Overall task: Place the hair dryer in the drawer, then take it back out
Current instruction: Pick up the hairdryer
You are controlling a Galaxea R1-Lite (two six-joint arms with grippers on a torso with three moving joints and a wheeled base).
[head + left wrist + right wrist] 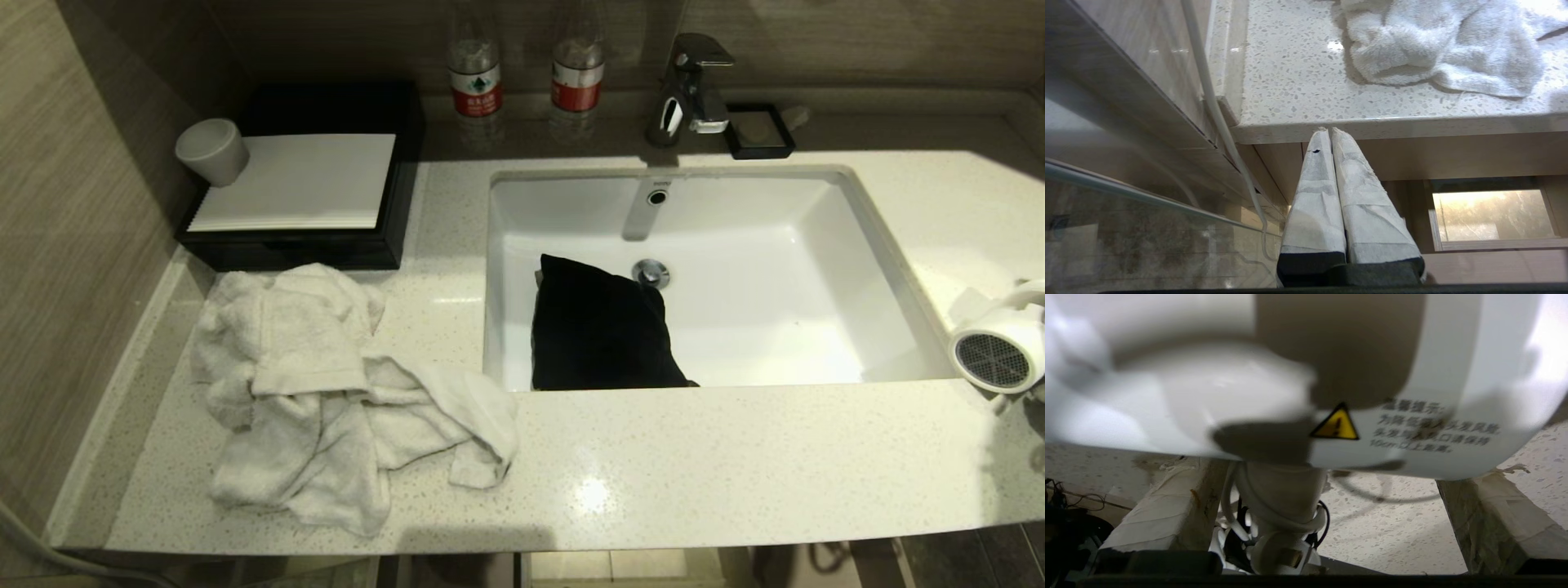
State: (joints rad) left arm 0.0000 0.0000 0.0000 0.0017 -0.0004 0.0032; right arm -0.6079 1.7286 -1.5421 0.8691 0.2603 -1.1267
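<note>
The right pincer point(1314, 498) is spread wide, one finger point(1167, 502) on each side of the hair dryer point(1331, 384). The dryer's big white body fills the space in front of the pincer. Its handle and wound cord point(1274, 522) sit between the fingers. There is a gap between each finger and the handle. Under the pincer is bare speckled counter point(1392, 535). In the head view, the sink point(906, 269) lies just beside the dryer, and the towel pile point(326, 392) is well apart from it.
</note>
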